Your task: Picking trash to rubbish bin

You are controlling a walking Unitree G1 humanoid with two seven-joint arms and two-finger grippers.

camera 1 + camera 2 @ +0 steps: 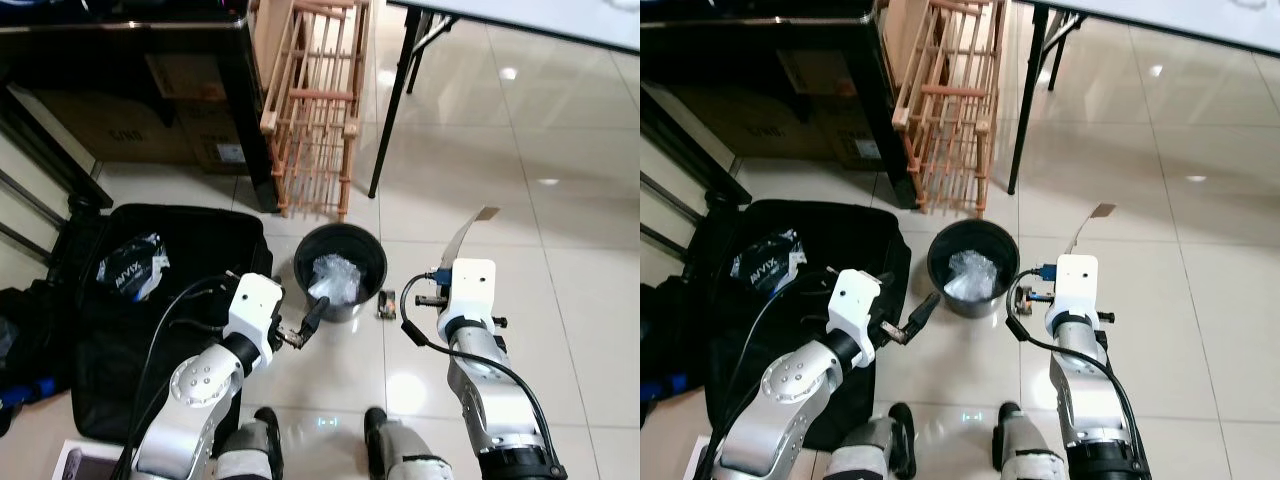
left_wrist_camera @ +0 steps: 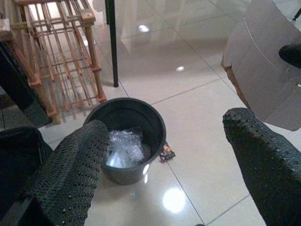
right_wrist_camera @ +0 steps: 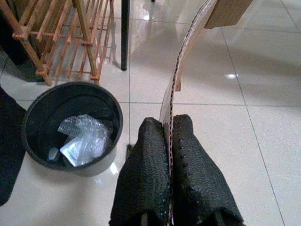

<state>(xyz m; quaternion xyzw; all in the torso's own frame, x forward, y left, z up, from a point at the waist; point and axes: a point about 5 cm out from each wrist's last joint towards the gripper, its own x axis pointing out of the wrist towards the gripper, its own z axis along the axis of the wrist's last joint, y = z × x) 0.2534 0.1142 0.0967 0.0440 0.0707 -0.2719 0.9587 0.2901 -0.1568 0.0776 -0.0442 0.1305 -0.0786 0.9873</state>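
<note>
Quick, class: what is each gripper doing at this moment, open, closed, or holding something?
Left gripper: jaws open, holding nothing, near the black bin.
Right gripper: jaws closed on a curved piece of cardboard, right of the bin.

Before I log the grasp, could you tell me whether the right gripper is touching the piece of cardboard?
Touching. In the right wrist view the right gripper has both black fingers pressed against the cardboard sheet's edge between them.

A home room: glossy tiled floor [image 1: 560, 300], wooden rack [image 1: 315, 110], open black suitcase [image 1: 190, 300].
</note>
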